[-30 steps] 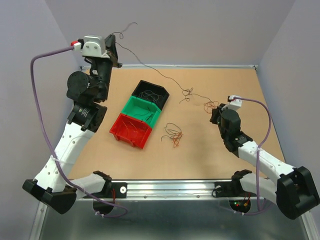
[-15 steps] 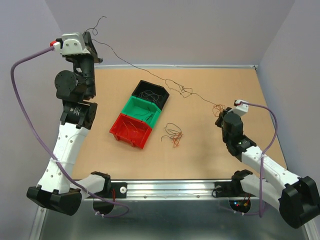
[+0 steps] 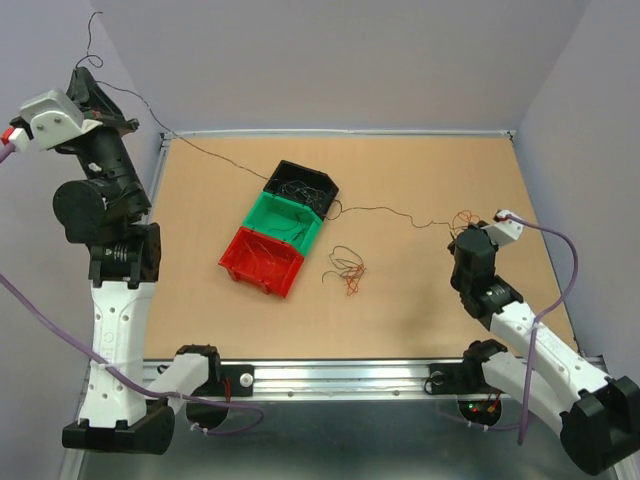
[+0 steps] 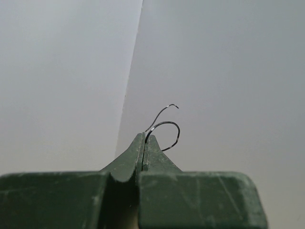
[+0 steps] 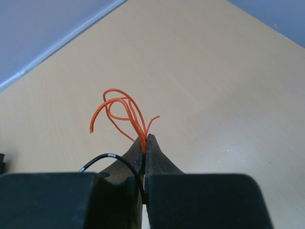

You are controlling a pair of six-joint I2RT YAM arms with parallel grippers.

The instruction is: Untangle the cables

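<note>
A thin black cable (image 3: 375, 209) runs stretched from my left gripper (image 3: 92, 84), raised high at the far left, across the bins to my right gripper (image 3: 467, 228) low over the table's right side. The left gripper (image 4: 144, 136) is shut on the black cable's end (image 4: 167, 124), which curls out past the tips. The right gripper (image 5: 145, 138) is shut on several orange cable loops (image 5: 122, 107) and on the black cable (image 5: 107, 156). A loose bundle of black and orange cables (image 3: 346, 270) lies on the table's middle.
Three small bins stand in a diagonal row left of centre: black (image 3: 322, 180), green (image 3: 262, 213) and red (image 3: 236, 264), each with a few thin wires inside. The stretched cable passes over the black bin. Walls close in the table on three sides.
My left arm has swung up and to the left, drawing the black cable straight; the small knot near the table's middle has pulled out. My right gripper has shifted to the right, still shut.
</note>
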